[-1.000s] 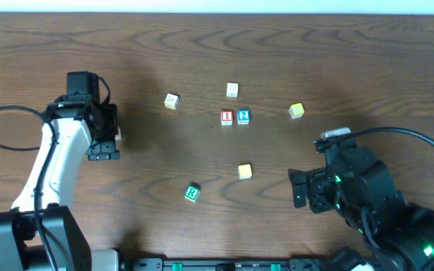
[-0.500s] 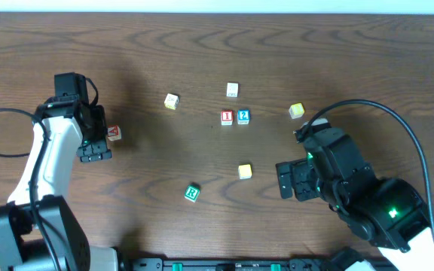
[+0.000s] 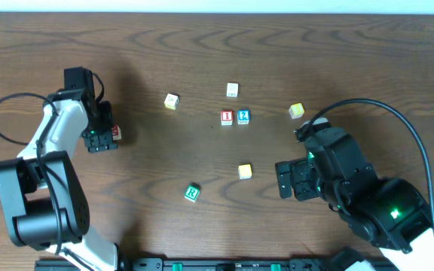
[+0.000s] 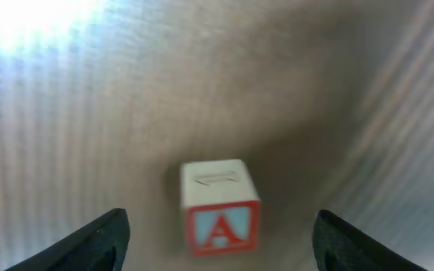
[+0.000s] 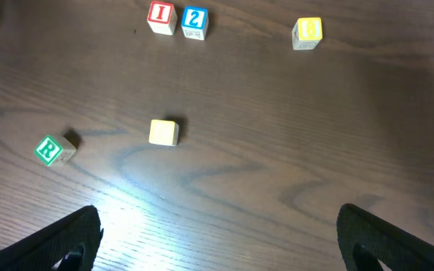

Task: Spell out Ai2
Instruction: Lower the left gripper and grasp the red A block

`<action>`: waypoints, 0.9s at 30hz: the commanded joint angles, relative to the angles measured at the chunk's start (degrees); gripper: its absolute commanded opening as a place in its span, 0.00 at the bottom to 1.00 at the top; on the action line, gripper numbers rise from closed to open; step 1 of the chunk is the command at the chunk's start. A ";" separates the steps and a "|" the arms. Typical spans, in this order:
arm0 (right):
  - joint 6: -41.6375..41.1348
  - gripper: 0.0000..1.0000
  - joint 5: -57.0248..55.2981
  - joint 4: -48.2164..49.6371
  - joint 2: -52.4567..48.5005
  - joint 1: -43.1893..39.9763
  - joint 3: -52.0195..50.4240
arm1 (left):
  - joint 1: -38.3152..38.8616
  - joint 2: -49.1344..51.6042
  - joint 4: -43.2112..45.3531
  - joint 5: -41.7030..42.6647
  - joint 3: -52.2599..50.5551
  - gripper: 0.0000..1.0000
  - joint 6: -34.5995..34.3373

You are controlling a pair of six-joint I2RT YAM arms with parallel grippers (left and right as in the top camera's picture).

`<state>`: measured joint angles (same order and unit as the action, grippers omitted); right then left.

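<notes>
The red-faced "A" cube [image 4: 219, 206] lies on the table at the left, also seen from above [image 3: 114, 133]. My left gripper [image 4: 221, 220] stands open around it, with wide gaps between the cube and each finger [image 4: 100, 241]. From above, the left gripper [image 3: 104, 140] is right beside the cube. The red "I" cube [image 3: 227, 117] and the blue "2" cube [image 3: 243, 117] sit side by side, a small gap apart, at the table's middle; the right wrist view shows "I" [image 5: 161, 16] and "2" [image 5: 194, 22]. My right gripper [image 3: 285, 181] is open and empty, high over bare wood.
A green "R" cube [image 3: 192, 193] and a plain yellow cube [image 3: 245, 172] lie nearer the front. Another yellow cube [image 3: 297, 111] sits right of the "2". Two whitish cubes [image 3: 172, 101] [image 3: 233, 90] lie further back. A cable [image 3: 6, 113] loops at the left.
My left gripper has shifted so its jaws straddle the "A" cube, and they have narrowed a little. The right arm moved left earlier, then stayed still.
</notes>
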<state>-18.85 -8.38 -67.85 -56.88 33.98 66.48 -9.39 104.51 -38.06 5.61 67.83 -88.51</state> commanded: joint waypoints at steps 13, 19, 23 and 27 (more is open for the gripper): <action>-1.92 0.99 0.26 0.59 0.13 -1.07 1.20 | -0.33 4.79 0.63 2.16 2.43 0.62 0.17; -2.14 0.99 0.26 0.87 0.13 -1.07 1.20 | -0.35 4.90 0.66 1.90 2.43 0.57 0.20; -2.14 0.99 0.26 1.20 0.13 -1.07 1.20 | -0.35 4.90 0.66 1.81 2.43 0.57 0.17; -2.14 0.99 0.26 1.27 0.13 -1.07 1.20 | -0.35 4.90 0.66 1.64 2.43 0.56 0.20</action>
<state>-20.36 -8.36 -66.63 -56.88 33.98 66.50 -9.39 108.55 -37.21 7.55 69.14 -88.51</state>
